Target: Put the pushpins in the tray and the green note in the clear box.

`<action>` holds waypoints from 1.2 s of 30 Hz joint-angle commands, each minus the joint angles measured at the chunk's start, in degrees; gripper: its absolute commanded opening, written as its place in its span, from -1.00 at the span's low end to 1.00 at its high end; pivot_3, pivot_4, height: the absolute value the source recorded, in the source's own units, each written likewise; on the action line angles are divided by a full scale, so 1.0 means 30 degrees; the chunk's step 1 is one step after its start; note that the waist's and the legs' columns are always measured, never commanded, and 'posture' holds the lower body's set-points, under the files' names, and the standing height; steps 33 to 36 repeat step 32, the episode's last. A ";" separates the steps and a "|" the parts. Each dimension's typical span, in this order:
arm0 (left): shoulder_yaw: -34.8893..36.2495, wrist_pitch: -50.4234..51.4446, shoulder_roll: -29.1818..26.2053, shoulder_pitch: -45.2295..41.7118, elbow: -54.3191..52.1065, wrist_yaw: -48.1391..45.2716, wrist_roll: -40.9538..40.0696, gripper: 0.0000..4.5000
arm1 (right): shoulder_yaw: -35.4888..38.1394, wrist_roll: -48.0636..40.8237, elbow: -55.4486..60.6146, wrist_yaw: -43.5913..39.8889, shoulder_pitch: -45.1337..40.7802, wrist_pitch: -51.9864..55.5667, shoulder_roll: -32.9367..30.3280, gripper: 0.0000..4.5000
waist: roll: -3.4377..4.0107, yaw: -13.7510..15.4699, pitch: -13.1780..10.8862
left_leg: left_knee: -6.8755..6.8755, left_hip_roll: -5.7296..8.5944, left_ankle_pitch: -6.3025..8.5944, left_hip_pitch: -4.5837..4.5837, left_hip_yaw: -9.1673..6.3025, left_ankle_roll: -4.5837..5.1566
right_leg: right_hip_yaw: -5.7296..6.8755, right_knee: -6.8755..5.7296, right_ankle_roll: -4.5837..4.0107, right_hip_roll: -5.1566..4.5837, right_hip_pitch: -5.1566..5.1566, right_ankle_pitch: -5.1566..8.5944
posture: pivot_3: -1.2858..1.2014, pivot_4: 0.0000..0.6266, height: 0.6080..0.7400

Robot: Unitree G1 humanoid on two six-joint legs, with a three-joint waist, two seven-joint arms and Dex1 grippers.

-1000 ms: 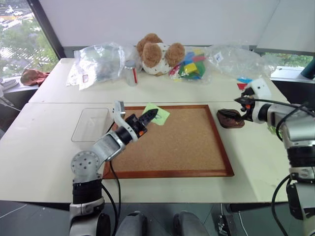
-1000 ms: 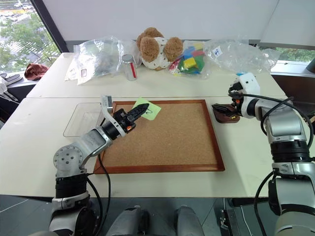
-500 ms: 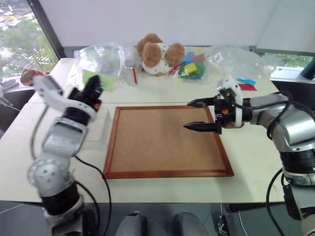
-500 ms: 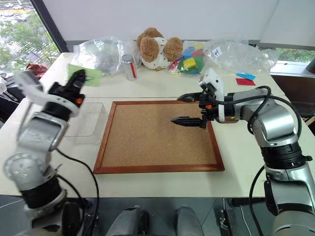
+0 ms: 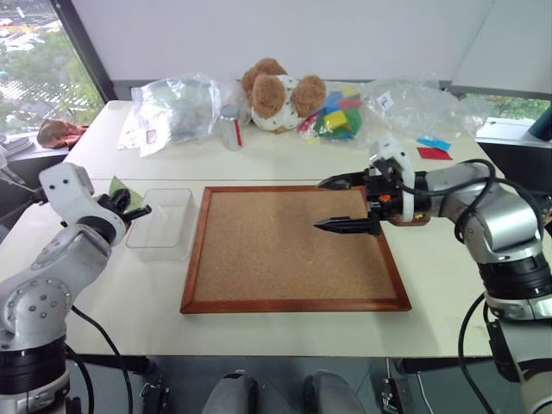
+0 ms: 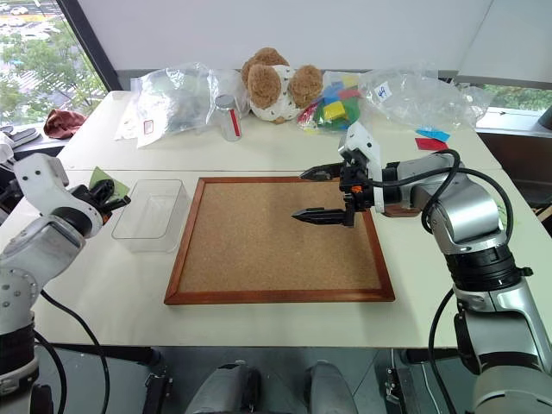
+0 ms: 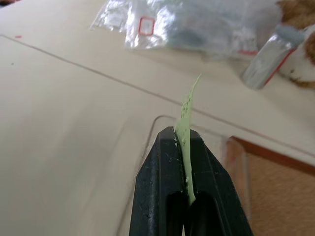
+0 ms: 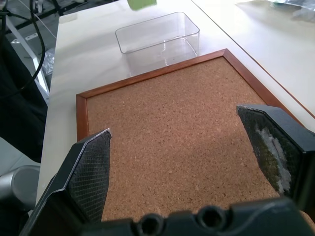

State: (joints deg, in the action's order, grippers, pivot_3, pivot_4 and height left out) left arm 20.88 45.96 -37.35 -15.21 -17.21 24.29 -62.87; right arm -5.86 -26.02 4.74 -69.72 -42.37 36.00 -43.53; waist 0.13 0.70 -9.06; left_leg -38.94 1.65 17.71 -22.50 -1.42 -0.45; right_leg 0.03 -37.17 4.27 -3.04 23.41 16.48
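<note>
My left gripper is shut on the pale green note, just left of the clear box and slightly above the table. In the left wrist view the green note stands on edge, pinched between the black fingers. My right gripper hangs open and holds nothing, pointing left over the right part of the cork board. The dark brown tray lies just off the board's right edge, mostly hidden behind my right wrist. The pushpins are out of view.
A teddy bear, crinkled plastic bags, a small can and a bag of coloured blocks line the far side of the table. Red and blue paper slips lie at the far right. A reddish cloth sits far left.
My left arm swung left from the board's top edge, carrying the green note over the clear box to its left side. My right gripper left the tray and came over the board, still open.
</note>
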 commanded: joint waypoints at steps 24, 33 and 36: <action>0.0555 0.4151 -0.3434 -0.2176 -0.2699 -1.1637 0.0671 0.96 | 0.1147 0.0318 0.0884 0.0666 0.1497 -0.0440 -0.1868 1.00 | -0.0051 -0.0052 -0.0031 | 0.0049 0.0000 0.0010 -0.0032 0.0005 0.0010 | 0.0001 0.0023 0.0000 -0.0037 0.0043 0.0000 | 0.03 -0.52 1.00; -0.1348 0.1607 -0.5465 0.2406 -0.5993 -1.9285 0.2507 0.96 | 0.1798 0.0544 0.1646 0.1033 0.3547 -0.0566 -0.2963 1.00 | -0.0037 -0.0147 -0.0035 | 0.0062 0.0000 0.0021 -0.0006 0.0010 0.0030 | -0.0003 0.0029 -0.0011 -0.0045 0.0021 0.0006 | 0.03 -0.52 1.00; -0.1348 0.1607 -0.5465 0.2406 -0.5993 -1.9285 0.2507 0.96 | 0.1798 0.0544 0.1646 0.1033 0.3547 -0.0566 -0.2963 1.00 | -0.0037 -0.0147 -0.0035 | 0.0062 0.0000 0.0021 -0.0006 0.0010 0.0030 | -0.0003 0.0029 -0.0011 -0.0045 0.0021 0.0006 | 0.03 -0.52 1.00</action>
